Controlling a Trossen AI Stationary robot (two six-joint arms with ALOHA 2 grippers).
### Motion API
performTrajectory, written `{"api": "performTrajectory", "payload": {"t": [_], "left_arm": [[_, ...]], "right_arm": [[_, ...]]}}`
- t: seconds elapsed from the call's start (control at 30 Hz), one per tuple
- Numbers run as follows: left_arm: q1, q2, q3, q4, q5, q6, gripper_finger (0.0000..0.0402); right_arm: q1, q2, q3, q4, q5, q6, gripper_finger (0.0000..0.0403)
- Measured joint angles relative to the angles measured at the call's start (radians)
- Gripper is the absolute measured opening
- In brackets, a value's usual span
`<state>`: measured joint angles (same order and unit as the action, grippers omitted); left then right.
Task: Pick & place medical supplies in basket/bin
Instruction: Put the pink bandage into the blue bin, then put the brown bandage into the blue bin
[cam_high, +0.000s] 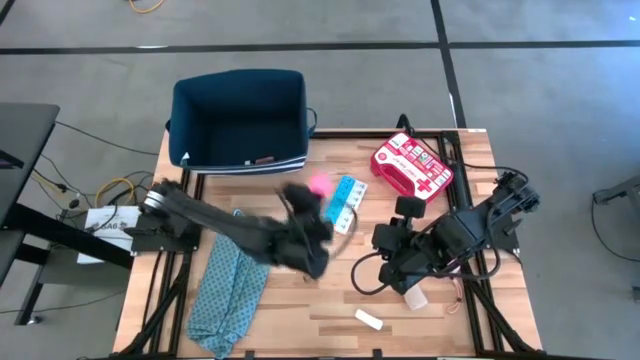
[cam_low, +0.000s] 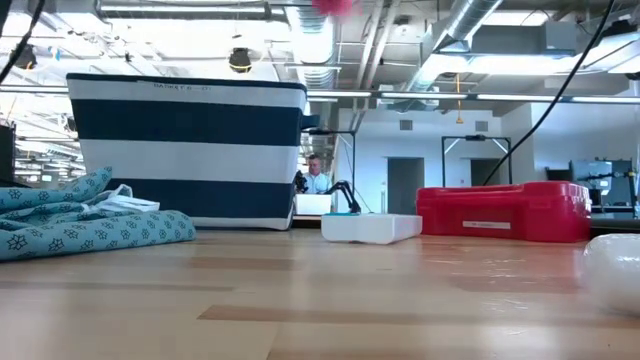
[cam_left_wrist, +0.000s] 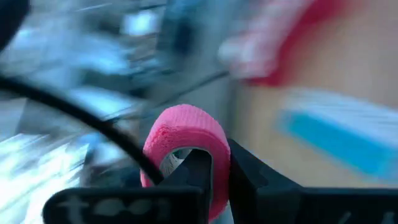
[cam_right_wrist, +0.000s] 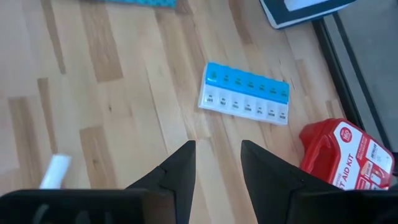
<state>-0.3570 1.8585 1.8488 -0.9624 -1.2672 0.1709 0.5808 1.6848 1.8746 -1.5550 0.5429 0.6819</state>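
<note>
My left gripper hovers over the table's middle, near the pill strip box, shut on a pink tape roll. The low view shows that roll high above the table. The light blue pill strip box and the red first-aid case lie flat on the wood. The navy bin stands at the far edge. My right gripper waits open above the table's right half, touching nothing. Small white packets lie near it. My left gripper holds the pink tape roll by its wall. One finger is inside the roll's hollow and the other finger is outside. The roll is lifted clear of the table.
A teal patterned cloth lies crumpled at the table's near left. Cables run around the right arm's base. Bare wood shows between the bin and the pill strip box, and along the near edge. A person sits far off in the room.
</note>
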Motion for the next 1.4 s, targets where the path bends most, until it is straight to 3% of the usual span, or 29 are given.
{"api": "performTrajectory", "payload": {"t": [0.03,0.1,0.23,0.33,0.47,0.6,0.73,0.9,1.03,1.2,1.4], "left_arm": [[0.016,-0.020,0.045,-0.037,-0.060,-0.001,0.0011],[0.065,-0.065,0.126,-0.108,-0.059,-0.055,0.0013],[0.253,-0.178,0.198,-0.225,0.268,-0.297,0.0015],[0.442,-0.234,0.169,-0.260,0.457,-0.397,0.0014],[0.652,-0.254,0.085,-0.290,0.516,-0.454,0.0020],[0.790,-0.245,-0.037,-0.250,0.609,-0.466,0.0028],[0.869,-0.242,-0.177,-0.175,0.724,-0.414,0.0035],[0.946,-0.238,-0.339,-0.030,0.758,-0.354,0.0047],[0.992,-0.238,-0.417,0.039,0.920,-0.287,0.0065],[1.014,-0.238,-0.418,0.050,0.918,-0.217,0.0100],[1.007,-0.238,-0.285,0.019,0.863,-0.205,0.0138]], "right_arm": [[0.000,0.000,-0.006,0.001,-0.001,0.001,0.0121],[0.000,0.000,-0.019,0.001,-0.003,0.022,0.0121],[0.000,0.000,-0.051,0.000,-0.003,0.078,0.0121],[0.002,0.000,-0.079,0.000,-0.003,0.079,0.0121],[0.000,0.005,-0.113,0.024,-0.003,0.080,0.0121],[0.000,0.005,-0.145,0.032,-0.003,0.081,0.0121],[0.008,0.005,-0.151,0.035,-0.013,0.104,0.0121],[0.008,0.005,-0.151,0.038,-0.014,0.099,0.0121],[0.007,0.005,-0.151,0.038,-0.018,0.096,0.0121],[0.006,0.005,-0.151,0.038,-0.018,0.076,0.0121],[0.006,0.005,-0.151,0.039,-0.019,0.072,0.0121]]}}
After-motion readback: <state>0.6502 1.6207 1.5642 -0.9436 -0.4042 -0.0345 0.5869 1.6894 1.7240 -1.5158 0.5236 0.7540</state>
